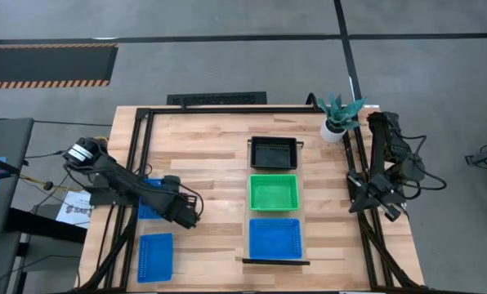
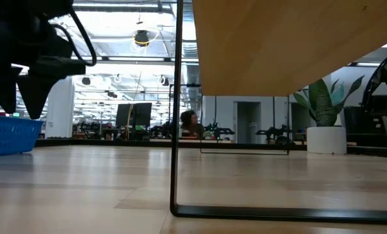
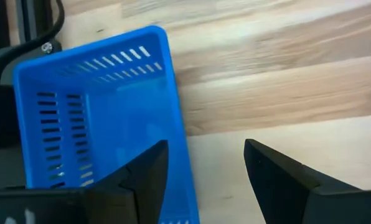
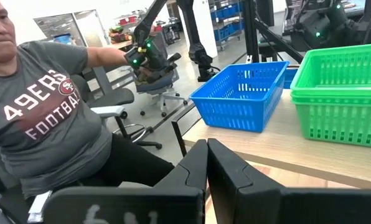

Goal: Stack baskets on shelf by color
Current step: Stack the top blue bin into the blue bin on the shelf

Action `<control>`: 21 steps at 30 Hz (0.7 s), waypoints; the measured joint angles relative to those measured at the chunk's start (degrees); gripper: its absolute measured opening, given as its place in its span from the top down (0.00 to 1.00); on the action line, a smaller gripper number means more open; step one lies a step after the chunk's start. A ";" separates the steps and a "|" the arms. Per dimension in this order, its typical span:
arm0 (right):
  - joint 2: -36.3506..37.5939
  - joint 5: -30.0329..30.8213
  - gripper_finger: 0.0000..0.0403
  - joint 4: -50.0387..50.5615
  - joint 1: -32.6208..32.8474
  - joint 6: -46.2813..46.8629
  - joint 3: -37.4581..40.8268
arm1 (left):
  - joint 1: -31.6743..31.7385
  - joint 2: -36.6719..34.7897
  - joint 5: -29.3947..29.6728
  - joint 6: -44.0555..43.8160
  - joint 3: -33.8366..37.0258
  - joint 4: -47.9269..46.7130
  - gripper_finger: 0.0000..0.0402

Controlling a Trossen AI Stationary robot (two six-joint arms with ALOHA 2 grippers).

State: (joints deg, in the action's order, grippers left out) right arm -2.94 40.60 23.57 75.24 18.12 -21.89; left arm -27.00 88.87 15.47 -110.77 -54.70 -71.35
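On the shelf [image 1: 274, 245] at table centre sit the black [image 1: 273, 152], green [image 1: 273, 192] and blue [image 1: 274, 238] baskets, running twelve to six o'clock. At eight o'clock the left gripper [image 3: 204, 165], fingers spread, straddles a blue basket's [image 3: 98, 118] rim. At three o'clock, the right gripper [image 4: 207, 163] rests pinched closed.

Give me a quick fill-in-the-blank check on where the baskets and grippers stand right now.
1. On the shelf, the green stack sits between the black stack and the ____ one.
2. The left gripper hangs open over the rim of a ____ basket.
3. The right gripper waits at the table's right edge with its fingers ____.
4. A potted ____ stands at the table's far right corner.

Missing words: blue; blue; shut; plant
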 joint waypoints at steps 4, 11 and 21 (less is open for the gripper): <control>0.00 -0.02 0.92 0.04 0.00 -0.01 0.00 | 0.93 1.41 -2.43 0.07 0.84 0.81 0.51; 0.00 -0.02 0.92 0.64 0.00 0.00 0.00 | 0.92 1.82 -5.13 0.12 3.88 5.93 0.58; 0.00 -0.04 0.92 2.03 0.00 3.64 0.00 | 0.92 1.84 -4.71 2.46 4.87 6.52 0.98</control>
State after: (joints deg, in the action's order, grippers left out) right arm -2.94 40.56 25.60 75.24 21.76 -21.89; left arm -26.09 90.72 10.76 -108.31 -49.83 -64.83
